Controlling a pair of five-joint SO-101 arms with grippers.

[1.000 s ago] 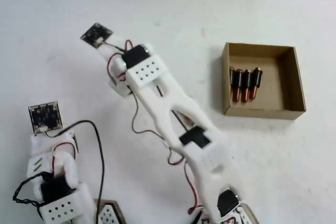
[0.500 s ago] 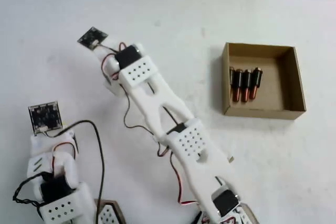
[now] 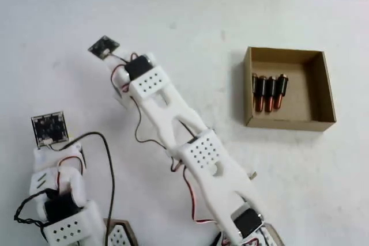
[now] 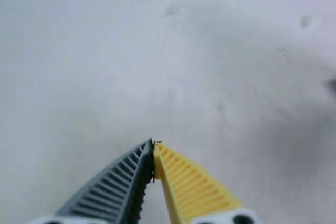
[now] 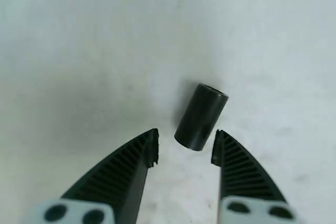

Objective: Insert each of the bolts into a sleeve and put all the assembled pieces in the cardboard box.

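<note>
White desk [image 3: 288, 21]. Cardboard box [image 3: 288, 124] toward the right in the high view, holding four assembled pieces [image 3: 269, 91] side by side against one wall. Right arm [image 3: 173, 113] stretched across the desk; right jaws apart, a black sleeve [image 5: 201, 116] lying on the desk, its near end between their tips. Left jaws together over bare desk.
</note>
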